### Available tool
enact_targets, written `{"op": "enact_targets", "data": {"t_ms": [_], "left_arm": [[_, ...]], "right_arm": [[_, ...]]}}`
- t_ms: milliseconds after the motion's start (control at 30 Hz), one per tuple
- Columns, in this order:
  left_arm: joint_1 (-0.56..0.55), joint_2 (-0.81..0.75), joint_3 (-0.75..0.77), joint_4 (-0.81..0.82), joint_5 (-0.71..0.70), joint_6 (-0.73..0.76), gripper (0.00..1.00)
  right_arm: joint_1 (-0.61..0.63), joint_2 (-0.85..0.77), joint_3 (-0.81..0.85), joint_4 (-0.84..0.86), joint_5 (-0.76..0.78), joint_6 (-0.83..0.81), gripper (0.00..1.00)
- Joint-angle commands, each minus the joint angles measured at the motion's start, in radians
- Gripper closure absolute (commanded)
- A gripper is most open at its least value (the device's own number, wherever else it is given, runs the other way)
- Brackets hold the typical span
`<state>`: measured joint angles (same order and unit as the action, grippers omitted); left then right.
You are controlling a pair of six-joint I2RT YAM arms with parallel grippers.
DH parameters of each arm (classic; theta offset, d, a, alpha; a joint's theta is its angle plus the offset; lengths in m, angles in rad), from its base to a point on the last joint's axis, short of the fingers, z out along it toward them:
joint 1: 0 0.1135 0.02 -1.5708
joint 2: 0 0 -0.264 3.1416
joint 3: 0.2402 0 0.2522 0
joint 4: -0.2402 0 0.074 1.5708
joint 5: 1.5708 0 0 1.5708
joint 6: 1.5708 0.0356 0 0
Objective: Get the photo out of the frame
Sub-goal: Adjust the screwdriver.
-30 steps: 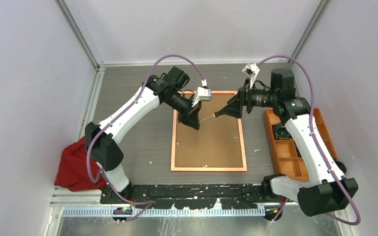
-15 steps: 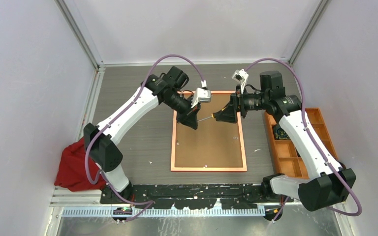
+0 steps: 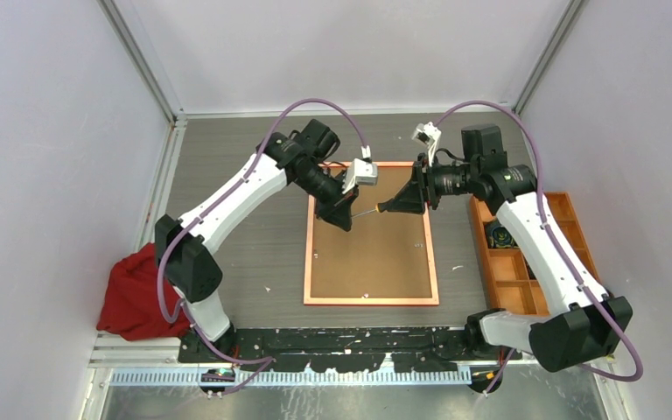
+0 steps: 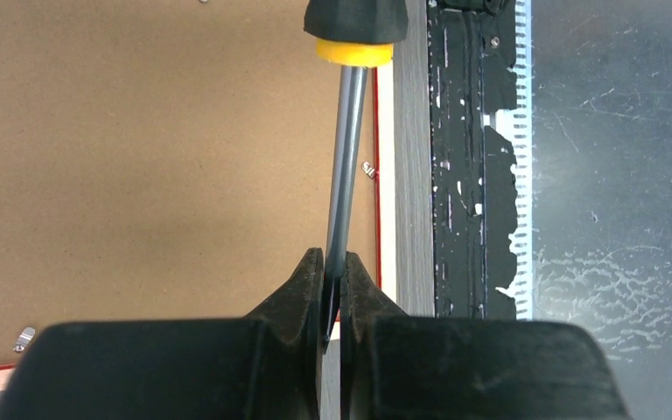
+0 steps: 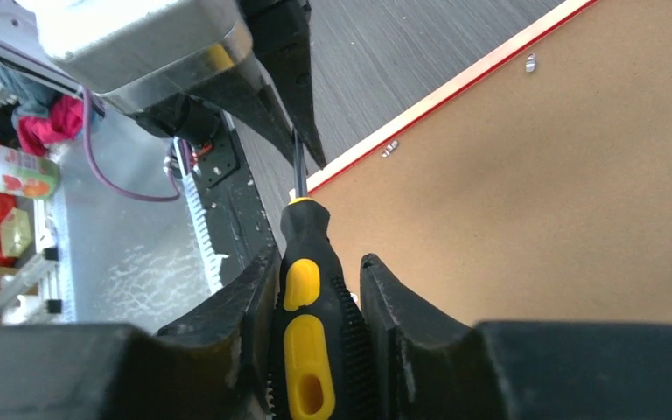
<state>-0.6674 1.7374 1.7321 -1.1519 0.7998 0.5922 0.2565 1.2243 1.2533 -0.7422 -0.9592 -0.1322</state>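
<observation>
red-orange thin rails outline the frame [image 3: 372,301], a large flat rectangle lying back-up in the middle of the table [image 3: 245,227]. its matte brown backing board [image 3: 372,254] fills the opening and hides the photo. small shiny metal turn clips [image 4: 368,169] sit along the board's edges.

above the frame's far half a screwdriver [image 3: 387,206] hangs between the two arms, off the board. it has a slim grey steel shaft and a black ribbed handle with yellow inlays. the left gripper [image 4: 331,262] has its black wedge-shaped fingers pressed together on the tip end of the shaft. the right gripper [image 5: 319,258] has its fingers closed against both sides of the handle.

the table is grey with a fine wood grain. a black, chipped strip [image 3: 350,339] runs along its near edge. a crumpled red cloth [image 3: 131,302] lies at the left edge, and an orange compartment tray [image 3: 512,280] sits to the right, well apart from the frame. plain pale walls with metal corner posts enclose the space.
</observation>
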Motion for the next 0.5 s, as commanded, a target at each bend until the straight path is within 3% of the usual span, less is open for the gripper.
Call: {"op": "enact_targets", "data": {"t_ms": [0, 67, 133, 200, 267, 333, 467], "left_arm": [[-0.001, 0.008, 0.052, 0.030, 0.015, -0.001, 1.00], [0.000, 0.008, 0.057, 0.033, 0.006, -0.007, 1.00], [0.007, -0.001, 0.054, 0.060, -0.009, -0.030, 0.99], [0.036, -0.025, 0.035, 0.116, 0.009, -0.075, 0.92], [0.077, -0.055, 0.006, 0.192, 0.038, -0.133, 0.77], [0.126, -0.081, -0.023, 0.264, 0.062, -0.192, 0.56], [0.226, -0.114, -0.105, 0.446, 0.051, -0.358, 0.32]], "right_arm": [[0.030, 0.023, 0.052, -0.028, -0.012, -0.019, 0.79], [0.036, 0.029, 0.062, -0.053, -0.009, -0.044, 0.96], [0.035, 0.027, 0.064, -0.062, -0.004, -0.063, 0.99], [0.036, 0.007, 0.047, -0.026, 0.008, -0.071, 0.99], [0.035, -0.024, 0.012, 0.054, 0.038, -0.034, 0.99], [0.033, -0.051, -0.035, 0.143, 0.081, 0.001, 0.99], [0.024, -0.073, -0.101, 0.295, 0.187, 0.048, 0.99]]}}
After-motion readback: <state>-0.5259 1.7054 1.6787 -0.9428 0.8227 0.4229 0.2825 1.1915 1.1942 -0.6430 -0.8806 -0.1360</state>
